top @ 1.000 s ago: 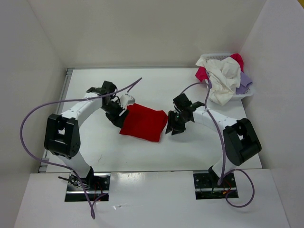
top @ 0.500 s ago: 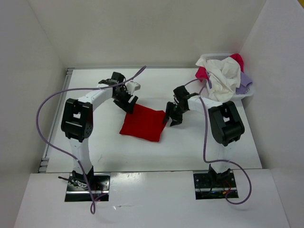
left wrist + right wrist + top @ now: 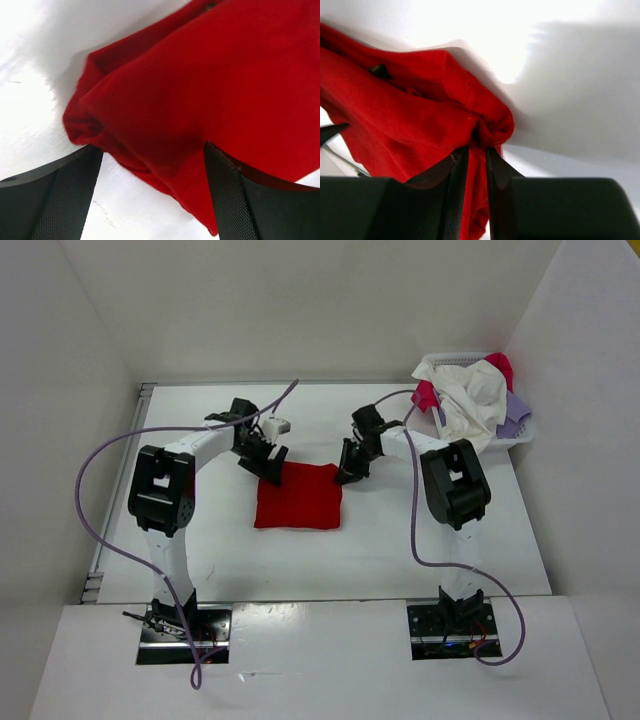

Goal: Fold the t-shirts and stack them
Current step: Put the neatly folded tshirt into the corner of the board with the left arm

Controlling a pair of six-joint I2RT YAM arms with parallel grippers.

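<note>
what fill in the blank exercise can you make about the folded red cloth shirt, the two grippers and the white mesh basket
1. The folded cloth t-shirt lying on the white table is ___ in colour.
2. The right gripper is ___ on a bunched corner of that shirt.
3. The left gripper has its jaws ___ around the shirt's far left corner.
4. The white plastic mesh basket sits at the table's far ___ corner.

Missing words: red; shut; open; right
</note>
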